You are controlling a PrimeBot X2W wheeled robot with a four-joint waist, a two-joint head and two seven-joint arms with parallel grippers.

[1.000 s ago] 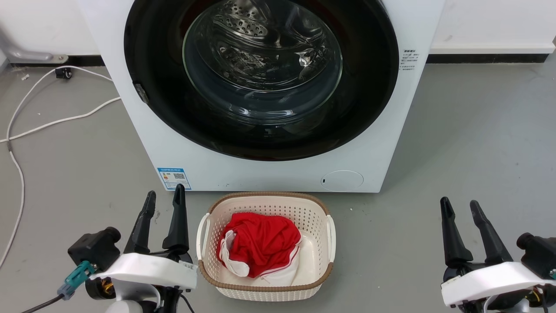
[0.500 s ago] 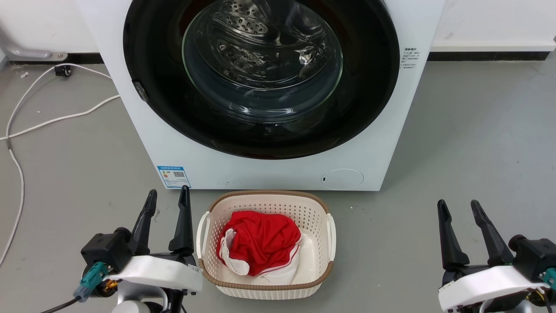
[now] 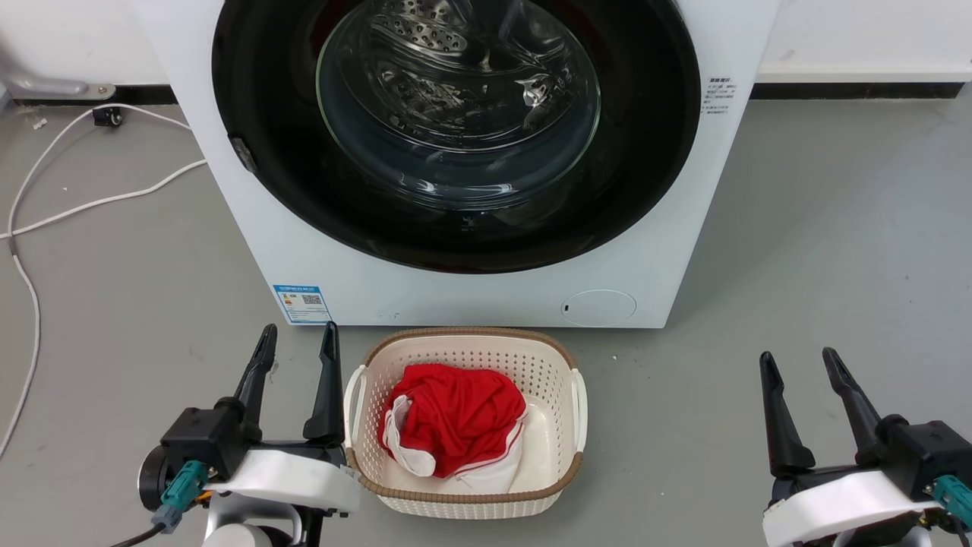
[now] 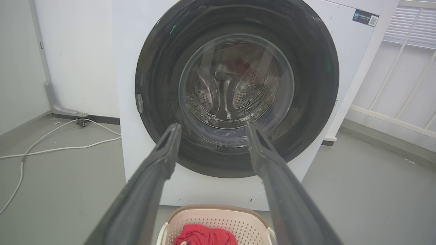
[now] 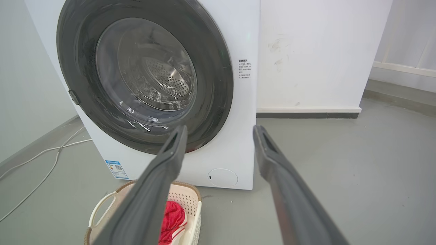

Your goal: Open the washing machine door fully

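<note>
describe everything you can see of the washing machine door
The washing machine door is a big round glossy black ring around a bulging clear glass window showing the perforated steel drum. It looks shut, flush against the machine's white front, with a small grey catch on its left edge. Nothing touches it.

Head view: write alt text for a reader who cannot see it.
A white front-loading washing machine, its large round glossy black door shut, stands behind a cream perforated plastic basket holding red cloth. The open left gripper and open right gripper flank the basket.
</note>
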